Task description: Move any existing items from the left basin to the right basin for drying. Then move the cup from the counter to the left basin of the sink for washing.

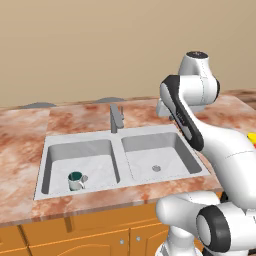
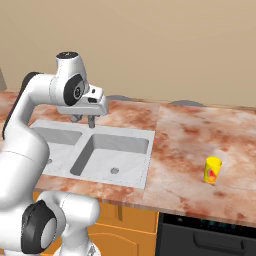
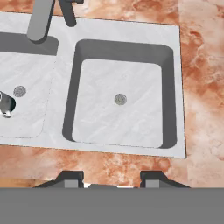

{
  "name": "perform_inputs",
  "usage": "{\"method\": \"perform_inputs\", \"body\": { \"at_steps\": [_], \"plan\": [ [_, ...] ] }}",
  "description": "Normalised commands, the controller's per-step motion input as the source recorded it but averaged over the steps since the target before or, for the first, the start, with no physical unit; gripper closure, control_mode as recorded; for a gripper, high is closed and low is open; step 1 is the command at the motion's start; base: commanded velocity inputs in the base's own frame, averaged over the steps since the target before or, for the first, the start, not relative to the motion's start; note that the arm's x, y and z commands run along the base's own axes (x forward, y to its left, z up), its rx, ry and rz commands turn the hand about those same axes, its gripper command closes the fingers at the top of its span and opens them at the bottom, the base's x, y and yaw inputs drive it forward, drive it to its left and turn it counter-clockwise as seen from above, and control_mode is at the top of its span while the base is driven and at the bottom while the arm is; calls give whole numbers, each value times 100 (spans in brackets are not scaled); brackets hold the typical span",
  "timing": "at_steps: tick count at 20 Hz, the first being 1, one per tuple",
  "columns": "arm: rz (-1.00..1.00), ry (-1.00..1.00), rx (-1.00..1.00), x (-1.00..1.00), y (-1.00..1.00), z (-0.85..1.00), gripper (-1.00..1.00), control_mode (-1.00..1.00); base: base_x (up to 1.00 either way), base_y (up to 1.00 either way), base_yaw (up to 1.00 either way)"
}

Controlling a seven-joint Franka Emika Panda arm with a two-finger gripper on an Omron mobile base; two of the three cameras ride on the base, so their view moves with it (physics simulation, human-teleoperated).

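Gripper [image 3: 112, 178] above sink [image 1: 117, 141], jaws parted, holding nothing. Mug [image 1: 75, 180] upright in left basin [image 1: 95, 165]. Yellow cup [image 2: 213, 170] on tabletop [image 2: 195, 145], well apart.

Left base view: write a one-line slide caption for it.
White arm raised above the double sink, mug standing in the left basin, right basin bare beside the faucet.

A kitchen: a grey double-bowl sink [image 1: 121, 139] with a squarish faucet [image 1: 116, 117] behind its divider is set into a marbled stone counter [image 2: 200, 145], with orange wooden cabinets [image 1: 95, 237] below the sink.
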Motion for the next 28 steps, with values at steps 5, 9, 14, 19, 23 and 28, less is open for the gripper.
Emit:
{"method": "perform_inputs", "body": {
  "at_steps": [5, 9, 14, 19, 23, 28],
  "plan": [
    [0, 0, 0, -11, 0, 0, -100, -100, 0, 0, 0],
    [-1, 0, 0, -17, 11, 0, -100, -100, 0, 0, 0],
    [0, -2, 0, -16, 25, 0, -100, -100, 0, 0, 0],
    [0, -1, -1, -18, 33, 0, -100, -100, 0, 0, 0],
    [0, 0, 0, -9, 32, 0, -100, -100, 0, 0, 0],
    [0, 0, 0, -1, 31, 0, -100, -100, 0, 0, 0]
  ]
}}
